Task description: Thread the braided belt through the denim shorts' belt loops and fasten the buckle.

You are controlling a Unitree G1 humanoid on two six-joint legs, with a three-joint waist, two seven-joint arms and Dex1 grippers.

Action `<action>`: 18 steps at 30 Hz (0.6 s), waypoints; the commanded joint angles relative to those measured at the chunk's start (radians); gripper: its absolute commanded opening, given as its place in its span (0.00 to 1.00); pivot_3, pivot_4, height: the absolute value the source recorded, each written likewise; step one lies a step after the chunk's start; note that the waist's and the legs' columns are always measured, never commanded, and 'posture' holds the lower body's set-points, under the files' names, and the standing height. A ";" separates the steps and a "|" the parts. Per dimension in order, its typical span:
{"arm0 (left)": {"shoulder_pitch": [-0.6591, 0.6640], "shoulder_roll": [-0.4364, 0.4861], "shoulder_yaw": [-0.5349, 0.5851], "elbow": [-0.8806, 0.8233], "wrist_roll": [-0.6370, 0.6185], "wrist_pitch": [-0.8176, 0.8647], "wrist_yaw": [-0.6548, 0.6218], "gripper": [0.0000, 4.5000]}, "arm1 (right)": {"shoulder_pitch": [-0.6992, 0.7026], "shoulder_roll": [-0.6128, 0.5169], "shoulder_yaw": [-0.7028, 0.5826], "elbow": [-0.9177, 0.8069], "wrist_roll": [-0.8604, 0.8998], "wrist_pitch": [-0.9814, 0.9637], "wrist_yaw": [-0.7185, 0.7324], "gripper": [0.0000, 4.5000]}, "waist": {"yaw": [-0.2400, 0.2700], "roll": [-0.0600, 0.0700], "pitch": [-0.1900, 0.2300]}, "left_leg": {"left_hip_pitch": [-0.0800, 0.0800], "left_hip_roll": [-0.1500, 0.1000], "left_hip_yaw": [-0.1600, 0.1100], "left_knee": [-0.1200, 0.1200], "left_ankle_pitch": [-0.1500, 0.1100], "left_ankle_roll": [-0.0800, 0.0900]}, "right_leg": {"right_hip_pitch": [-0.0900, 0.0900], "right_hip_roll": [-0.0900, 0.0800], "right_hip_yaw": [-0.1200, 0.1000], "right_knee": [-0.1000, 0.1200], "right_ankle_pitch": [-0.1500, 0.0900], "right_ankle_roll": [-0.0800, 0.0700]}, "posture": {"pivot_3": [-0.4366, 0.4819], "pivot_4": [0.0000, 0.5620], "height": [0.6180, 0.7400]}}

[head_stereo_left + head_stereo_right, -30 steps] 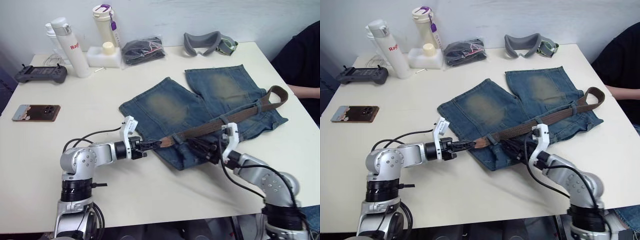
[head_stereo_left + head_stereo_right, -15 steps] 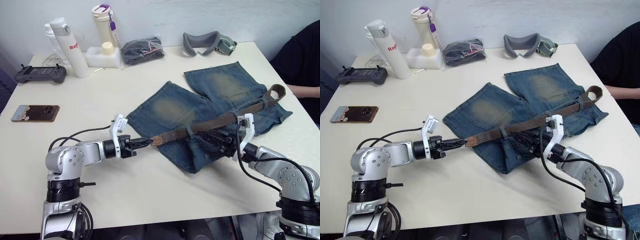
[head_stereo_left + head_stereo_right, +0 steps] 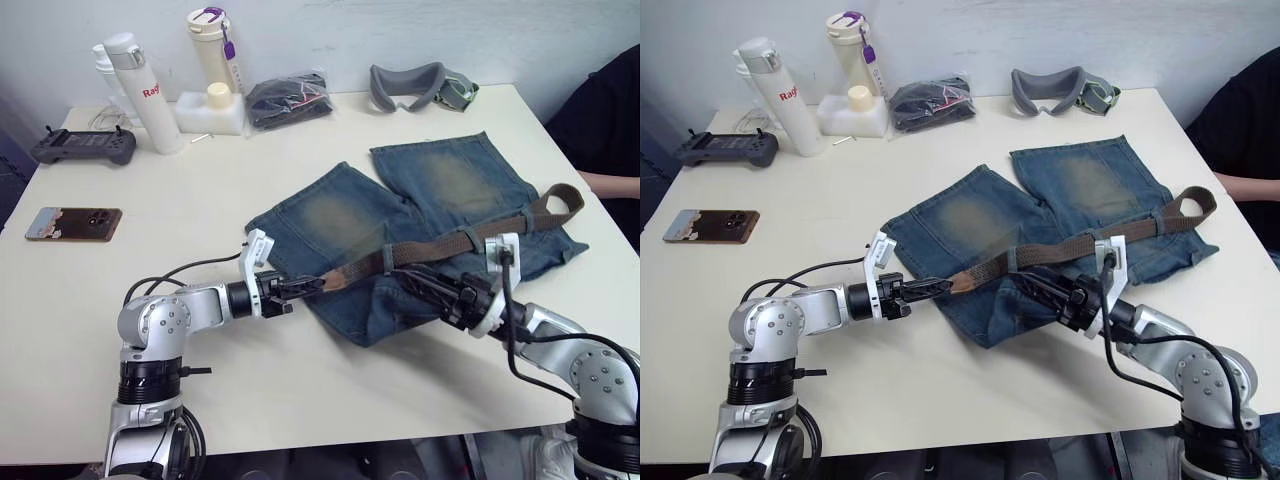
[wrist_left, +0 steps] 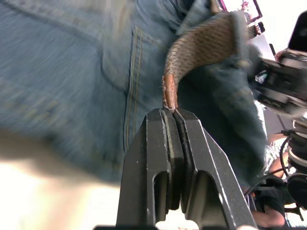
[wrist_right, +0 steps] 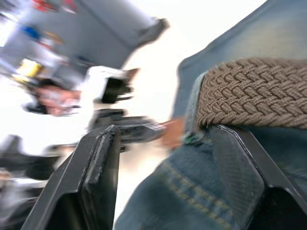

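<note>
- The left claw (image 3: 312, 286) is pinching the braided belt (image 3: 440, 243) by its tip.
- The right claw (image 3: 1028, 285), fingers apart, is straddling the denim shorts (image 3: 340, 215) waistband.

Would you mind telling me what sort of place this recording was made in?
Probably an office or lab workspace rather than a home: a plain white table against a bare wall holds a handheld controller, a headset, drink flasks and a phone, with a person seated at the right.
</note>
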 commanded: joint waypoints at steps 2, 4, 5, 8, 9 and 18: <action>-0.014 0.011 -0.018 -0.008 0.002 -0.025 -0.015 0.00 | 0.021 0.053 0.005 -0.001 0.109 -0.019 -0.073 0.81 | 0.000 0.000 0.000 | 0.000 0.000 0.000 0.000 0.000 0.000 | 0.000 0.000 0.000 0.000 0.000 0.000 | 0.48 0.27 1.00; -0.013 0.012 -0.019 -0.009 0.002 -0.028 -0.013 0.00 | 0.020 0.065 0.008 0.002 0.126 -0.029 -0.089 0.81 | -0.001 0.000 0.000 | 0.000 0.000 0.000 0.000 0.000 0.000 | 0.000 0.000 0.000 0.000 0.000 0.000 | 0.48 0.27 1.00; -0.013 0.013 -0.020 -0.008 0.002 -0.029 -0.013 0.00 | 0.019 0.070 0.006 0.002 0.137 -0.032 -0.093 0.81 | -0.001 0.000 0.000 | 0.000 0.000 0.000 0.000 0.000 0.000 | 0.000 0.000 0.000 0.000 0.000 0.000 | 0.48 0.27 1.00; -0.012 0.014 -0.021 -0.008 0.002 -0.031 -0.012 0.00 | 0.024 0.069 0.003 -0.002 0.162 -0.035 -0.100 0.81 | -0.001 0.000 0.000 | 0.000 0.000 0.000 0.000 0.000 0.000 | -0.001 0.000 0.000 0.000 0.000 0.000 | 0.48 0.27 1.00; -0.011 0.015 -0.021 -0.008 0.003 -0.032 -0.012 0.00 | 0.029 0.069 -0.004 -0.008 0.179 -0.042 -0.095 0.81 | -0.001 0.000 0.000 | 0.000 0.000 0.000 0.000 0.000 0.000 | -0.001 0.000 0.000 0.000 0.000 0.000 | 0.48 0.27 1.00; -0.004 0.026 -0.026 -0.004 0.008 -0.047 -0.013 0.00 | 0.089 -0.020 0.036 0.009 -0.123 -0.193 0.102 0.81 | 0.001 0.000 0.000 | 0.000 -0.001 0.002 0.001 0.000 0.000 | 0.000 0.000 0.000 0.000 0.000 0.000 | 0.48 0.27 1.00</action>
